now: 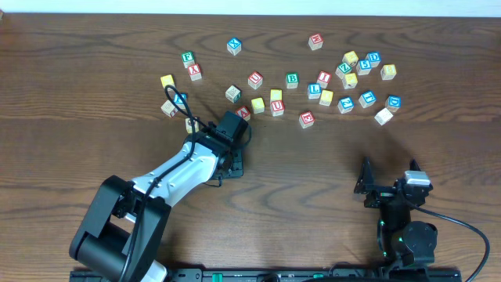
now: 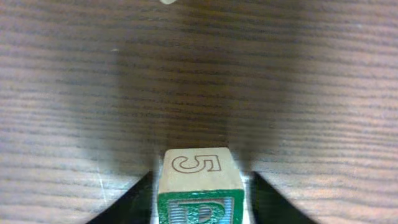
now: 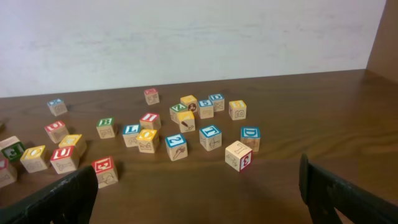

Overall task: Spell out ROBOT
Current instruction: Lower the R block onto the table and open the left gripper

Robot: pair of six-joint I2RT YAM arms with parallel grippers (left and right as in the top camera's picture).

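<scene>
Overhead, your left gripper point(image 1: 232, 125) reached over the table point(image 1: 313, 180) just below the scattered cubes point(image 1: 314, 90). Your right gripper point(image 1: 390, 176) stood wide open, empty. From the left wrist, a green-lettered cube point(image 2: 199, 186) stood on the wood between the fingers point(image 2: 124, 208); whether they pressed it, you couldn't tell. From the right wrist, splayed fingers held nothing.

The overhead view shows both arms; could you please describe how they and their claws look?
The left arm has a white link between bulky black joints and a thin black cable along it. The right arm is black with small green lights and a trailing black cable. The left claw and right claw are both black.
</scene>
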